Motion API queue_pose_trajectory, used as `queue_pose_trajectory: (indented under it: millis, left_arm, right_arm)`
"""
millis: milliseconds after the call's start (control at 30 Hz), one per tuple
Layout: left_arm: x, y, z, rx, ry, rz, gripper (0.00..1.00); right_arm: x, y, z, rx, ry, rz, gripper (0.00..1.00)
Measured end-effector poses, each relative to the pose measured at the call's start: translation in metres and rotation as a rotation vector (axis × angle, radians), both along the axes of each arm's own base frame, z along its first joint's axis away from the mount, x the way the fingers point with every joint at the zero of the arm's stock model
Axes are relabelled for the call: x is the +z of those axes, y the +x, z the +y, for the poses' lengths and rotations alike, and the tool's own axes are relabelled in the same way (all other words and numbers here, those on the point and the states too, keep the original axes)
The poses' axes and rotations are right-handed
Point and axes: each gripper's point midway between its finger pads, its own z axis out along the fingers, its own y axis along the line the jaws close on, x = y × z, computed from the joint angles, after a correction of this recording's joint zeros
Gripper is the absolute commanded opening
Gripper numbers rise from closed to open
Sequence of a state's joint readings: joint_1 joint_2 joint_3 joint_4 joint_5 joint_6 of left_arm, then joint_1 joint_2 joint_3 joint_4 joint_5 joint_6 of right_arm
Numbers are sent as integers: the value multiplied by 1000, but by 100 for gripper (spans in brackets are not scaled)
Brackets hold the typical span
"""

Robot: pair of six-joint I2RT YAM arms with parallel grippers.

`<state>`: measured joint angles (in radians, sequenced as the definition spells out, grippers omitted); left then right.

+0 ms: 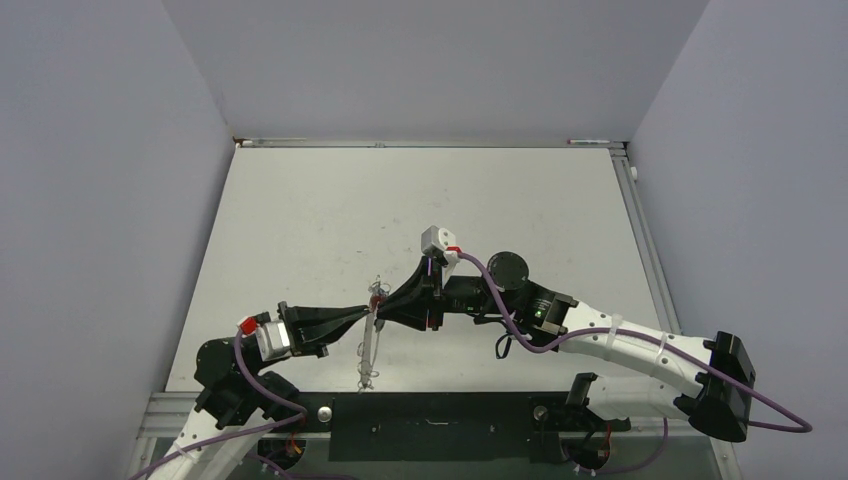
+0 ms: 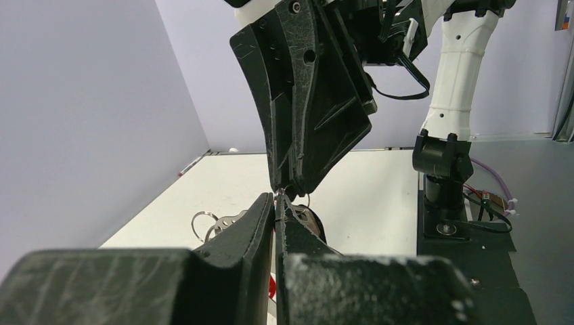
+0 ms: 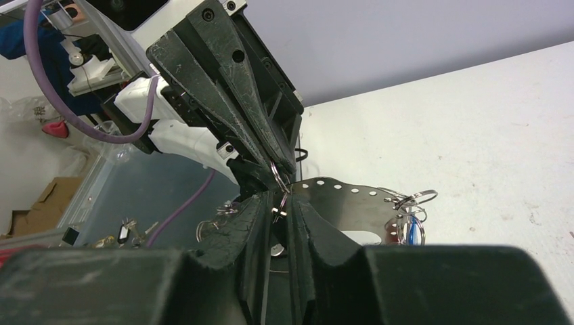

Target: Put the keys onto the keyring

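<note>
**Silver wire, two sets of fingertips: threading at the pinch**

Both arms meet tip to tip just left of centre in the overhead view, above the white table (image 1: 320,200). The left gripper (image 1: 366,313) reaches in from the lower left with its fingers pressed together. In the right wrist view a thin curve of wire (image 3: 274,170) is nipped at its very tip. That wire seems to belong to the keyring (image 3: 338,203), whose silver band, punched with holes, curves away toward the right of that frame. Small rings (image 3: 413,198) are bunched at its far end, and a blue fleck among them is probably the blue key (image 3: 409,230), already on.

The right gripper (image 1: 386,305) comes in from the right. Its fingers stand close, with a narrow slot between them, and a small silver piece (image 3: 278,211) sits at the mouth of the slot. Whether they clamp it I cannot tell.

The step looks like feeding a key onto the wire where the tips meet. To do it well:

- Hold the left arm motionless so the wire end is a fixed target.
- Move the right arm in small slides along the line of the wire, not across it. A sideways tug could twist the thin wire out of the pinch.
- Judge alignment from the wrist views, since overhead the fingers hide the joint.
- Let go only once the piece hangs on the wire by itself.
</note>
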<state>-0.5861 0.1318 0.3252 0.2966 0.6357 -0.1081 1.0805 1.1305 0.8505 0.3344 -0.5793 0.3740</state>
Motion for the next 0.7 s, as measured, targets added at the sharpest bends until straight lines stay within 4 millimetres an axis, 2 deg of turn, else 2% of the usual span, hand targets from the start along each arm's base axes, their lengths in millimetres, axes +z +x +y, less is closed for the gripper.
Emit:
queue_pose_trajectory:
  millis: [133, 700]
  left_arm:
    - [0, 0, 0, 0, 1, 1, 0]
    - [-1, 0, 0, 0, 4, 5, 0]
  right_arm:
    - [-1, 1, 0, -4, -3, -2, 5]
    - [-11, 4, 5, -8, -27, 3, 5]
